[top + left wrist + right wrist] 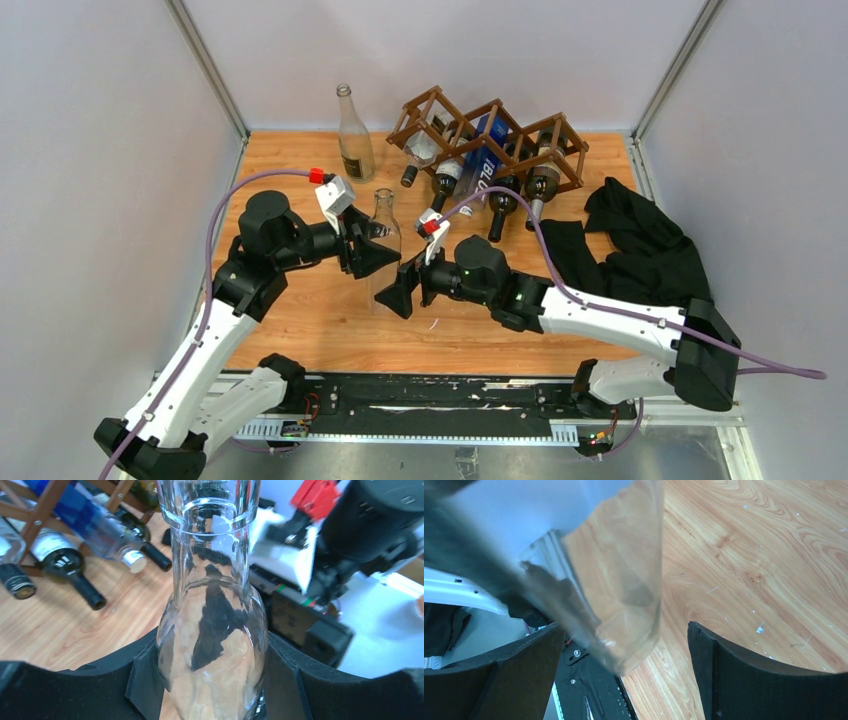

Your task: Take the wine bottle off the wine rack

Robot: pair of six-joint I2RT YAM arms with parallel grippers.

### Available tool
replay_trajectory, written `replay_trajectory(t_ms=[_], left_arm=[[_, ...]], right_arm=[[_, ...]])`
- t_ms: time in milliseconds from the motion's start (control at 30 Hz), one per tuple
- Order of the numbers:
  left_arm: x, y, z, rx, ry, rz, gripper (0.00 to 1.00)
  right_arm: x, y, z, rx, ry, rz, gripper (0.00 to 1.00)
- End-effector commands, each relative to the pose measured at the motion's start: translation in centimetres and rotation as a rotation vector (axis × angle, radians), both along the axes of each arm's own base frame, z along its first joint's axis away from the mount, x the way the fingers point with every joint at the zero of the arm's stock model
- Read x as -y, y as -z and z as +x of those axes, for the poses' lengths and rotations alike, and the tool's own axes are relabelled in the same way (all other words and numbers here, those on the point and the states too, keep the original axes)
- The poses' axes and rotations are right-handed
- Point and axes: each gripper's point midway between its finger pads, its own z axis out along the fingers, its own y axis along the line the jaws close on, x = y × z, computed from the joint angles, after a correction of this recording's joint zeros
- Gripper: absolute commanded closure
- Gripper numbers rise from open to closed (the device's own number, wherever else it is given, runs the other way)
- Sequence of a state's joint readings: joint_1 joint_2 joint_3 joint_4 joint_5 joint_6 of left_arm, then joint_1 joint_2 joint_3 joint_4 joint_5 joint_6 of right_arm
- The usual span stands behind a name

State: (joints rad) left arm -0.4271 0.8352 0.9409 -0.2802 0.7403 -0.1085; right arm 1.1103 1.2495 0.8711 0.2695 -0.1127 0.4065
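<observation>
A clear empty glass wine bottle (384, 232) stands out in front of the dark brown lattice wine rack (520, 128), apart from it. My left gripper (372, 252) is shut on the bottle's shoulder; in the left wrist view the bottle (212, 615) fills the gap between the black pads (145, 677). My right gripper (402, 295) is open at the bottle's lower part. In the right wrist view the bottle's base (624, 595) hangs between the wide-apart fingers (744, 675), tilted, above the wood.
The rack holds several bottles, dark ones (497, 205) and a blue-labelled one (483, 165), necks pointing toward me. Another clear bottle (353, 135) stands upright left of the rack. A black cloth (640, 250) lies at the right. Grey walls close in both sides.
</observation>
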Motion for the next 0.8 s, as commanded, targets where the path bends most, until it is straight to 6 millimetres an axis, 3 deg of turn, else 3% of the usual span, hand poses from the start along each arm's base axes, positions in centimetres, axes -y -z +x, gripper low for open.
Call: replay_trajectory(t_ms=[0, 200, 267, 333, 367, 467, 500, 567, 767], left_arm=[[1.0, -4.1, -2.5, -0.002, 0.128, -0.118, 1.00], [1.4, -5.3, -4.6, -0.049, 0.231, -0.160, 1.00], [1.5, -5.3, -5.0, -0.062, 0.250, -0.162, 1.00], [1.4, -5.1, -5.0, -0.053, 0.248, -0.149, 1.00], [1.3, -5.0, -4.8, -0.041, 0.233, -0.138, 0.92], [1.0, -5.2, -4.2, -0.001, 0.198, -0.116, 0.47], [0.9, -5.2, -3.9, 0.007, 0.179, -0.110, 0.32], [0.7, -5.4, -3.4, 0.026, 0.144, -0.109, 0.18], [0.7, -6.5, -3.5, 0.035, 0.137, -0.124, 0.11]], right_arm=[[-1.0, -0.5, -0.7, 0.047, -0.066, 0.046, 0.04], [-1.2, -0.8, -2.3, 0.063, -0.144, 0.134, 0.04], [-0.9, -1.5, -2.6, 0.075, -0.156, 0.167, 0.14], [-0.8, -1.7, -3.0, 0.076, -0.172, 0.168, 0.35], [-0.7, -1.6, -3.2, 0.072, -0.184, 0.163, 0.49], [-0.7, -1.3, -3.5, 0.059, -0.198, 0.136, 0.97], [-0.6, -1.0, -3.5, 0.048, -0.194, 0.116, 1.00], [-0.6, -0.7, -3.6, 0.043, -0.195, 0.094, 1.00], [-0.8, -0.2, -3.9, 0.056, -0.191, 0.067, 1.00]])
